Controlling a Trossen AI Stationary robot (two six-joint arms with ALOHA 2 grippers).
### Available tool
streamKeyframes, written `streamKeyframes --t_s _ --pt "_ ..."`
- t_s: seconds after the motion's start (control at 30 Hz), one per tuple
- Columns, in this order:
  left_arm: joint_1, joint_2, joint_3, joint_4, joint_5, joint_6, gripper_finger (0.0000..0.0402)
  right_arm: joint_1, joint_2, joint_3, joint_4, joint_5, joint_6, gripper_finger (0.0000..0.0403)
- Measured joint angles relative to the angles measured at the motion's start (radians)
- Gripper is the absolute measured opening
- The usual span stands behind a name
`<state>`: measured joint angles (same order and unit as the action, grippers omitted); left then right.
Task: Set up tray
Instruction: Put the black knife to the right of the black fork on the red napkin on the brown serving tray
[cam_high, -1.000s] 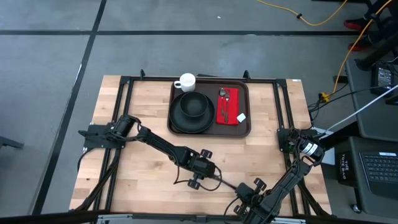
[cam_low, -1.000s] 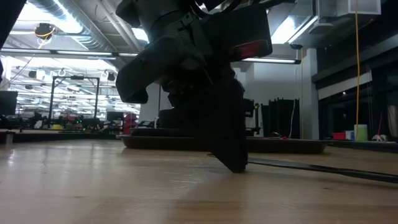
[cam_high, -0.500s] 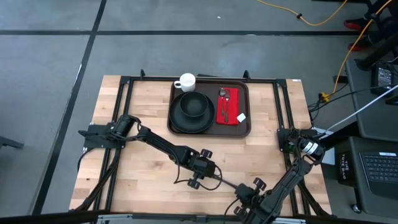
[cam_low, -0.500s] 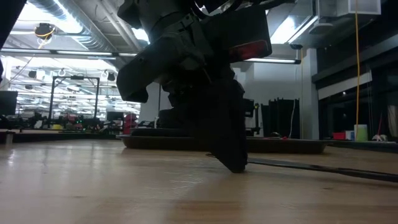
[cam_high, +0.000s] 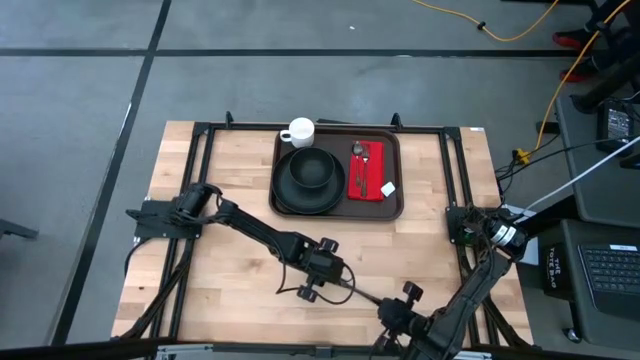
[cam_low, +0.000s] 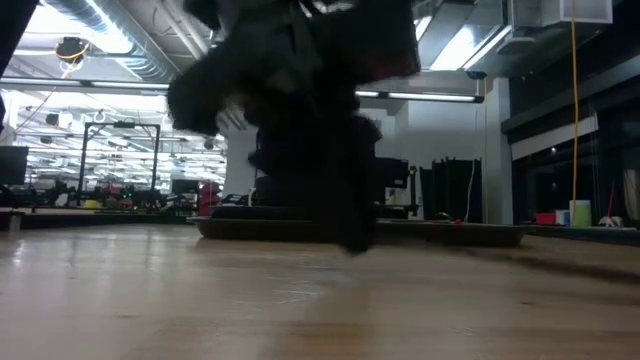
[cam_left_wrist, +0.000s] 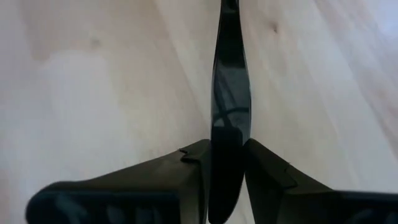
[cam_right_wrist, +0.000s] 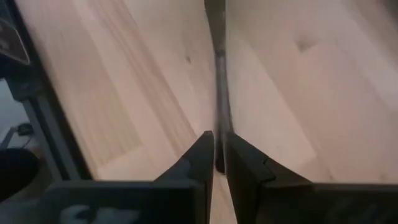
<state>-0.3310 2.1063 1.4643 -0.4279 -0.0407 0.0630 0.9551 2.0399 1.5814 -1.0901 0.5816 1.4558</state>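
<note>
A long dark utensil (cam_high: 360, 297) spans the gap between my two grippers over the near middle of the table. My left gripper (cam_high: 318, 285) is shut on its left end, and my right gripper (cam_high: 395, 312) is slightly open around its right end. At the far middle sits the dark brown tray (cam_high: 398, 170). The tray bears a black plate (cam_high: 288, 200) with a black bowl (cam_high: 312, 172) on it, and a red napkin (cam_high: 365, 178) with cutlery on top. A white cup (cam_high: 299, 131) stands at the tray's far left corner. My left gripper pinches the utensil's broad glossy part (cam_left_wrist: 229, 134) between its two fingers. The fingers slant down from the table's left and lie along the utensil, which runs on ahead past their tips. My right gripper has the utensil's thin part (cam_right_wrist: 217, 124) between its two narrowly spaced fingers. These fingers slant down and also lie along it. Whether the utensil touches the table, I cannot tell.
Bare wooden tabletop (cam_high: 230, 250) lies left of and around the grippers. A black metal frame (cam_high: 200, 180) runs along the table's left, far and right sides. Cables and a desk with a keyboard (cam_high: 605, 270) stand to the right, off the table.
My right gripper has risen and rolled its wrist. In the low view the utensil, which sloped down to the table on the right, now shows blurred and higher there.
</note>
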Motion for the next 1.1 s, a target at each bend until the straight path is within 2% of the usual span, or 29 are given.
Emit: streamKeyframes --t_s 0.23,0.53,0.77,0.93,1.1 --pt "-0.001 -0.045 0.003 -0.024 -0.069 -0.015 0.0063 0.001 -0.001 0.000 -0.010 0.132 -0.025 0.0043" --pt "-0.002 -0.047 0.003 -0.036 -0.099 -0.026 0.0063 -0.056 -0.002 0.000 0.007 0.139 -0.199 0.0051" --pt "-0.002 -0.048 0.005 -0.038 -0.104 -0.027 0.0063 -0.106 -0.002 0.000 0.063 0.128 -0.363 0.0113" --pt "-0.003 -0.048 0.005 -0.040 -0.122 -0.026 0.0063 -0.127 -0.002 0.000 0.055 0.124 -0.366 0.0159" --pt "-0.003 -0.049 0.005 -0.040 -0.123 -0.025 0.0063 -0.138 0.020 0.000 0.055 0.124 -0.346 0.0183"
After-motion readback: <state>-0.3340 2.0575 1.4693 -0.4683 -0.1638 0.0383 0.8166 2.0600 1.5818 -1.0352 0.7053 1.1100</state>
